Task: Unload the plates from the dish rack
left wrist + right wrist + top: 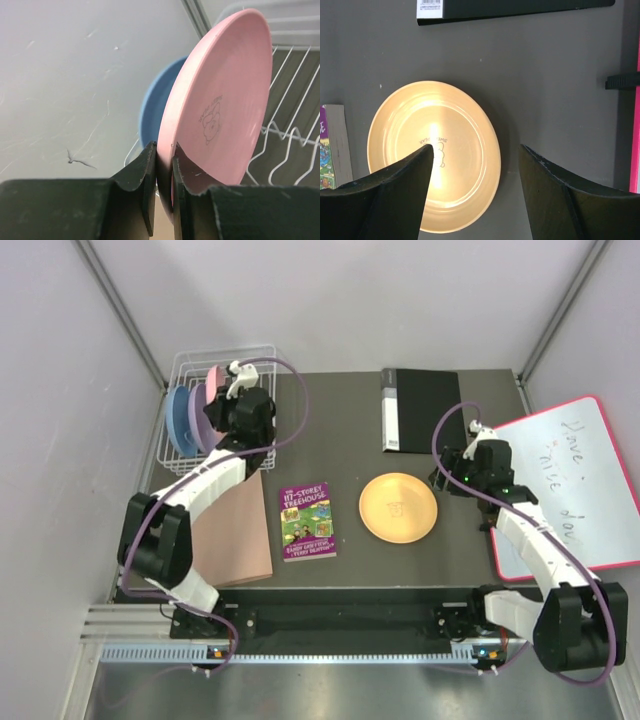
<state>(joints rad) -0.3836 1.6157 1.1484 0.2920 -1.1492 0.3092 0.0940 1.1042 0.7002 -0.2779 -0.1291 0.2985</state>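
The white wire dish rack (262,352) stands at the table's back left. A blue plate (179,422) and a purple plate stand on edge in it, and a pink plate is being lifted out. My left gripper (232,390) is shut on the pink plate's rim (220,110); the blue plate (152,112) shows behind it, rack wires (287,145) to the right. The yellow-orange plate (398,507) lies flat mid-table. My right gripper (442,480) is open and empty, hovering above that plate's right edge (432,155).
A purple book (306,521) and a tan board (235,530) lie left of the yellow plate. A black binder (420,408) lies at the back. A whiteboard with a pink frame (565,485) lies at the right, under my right arm.
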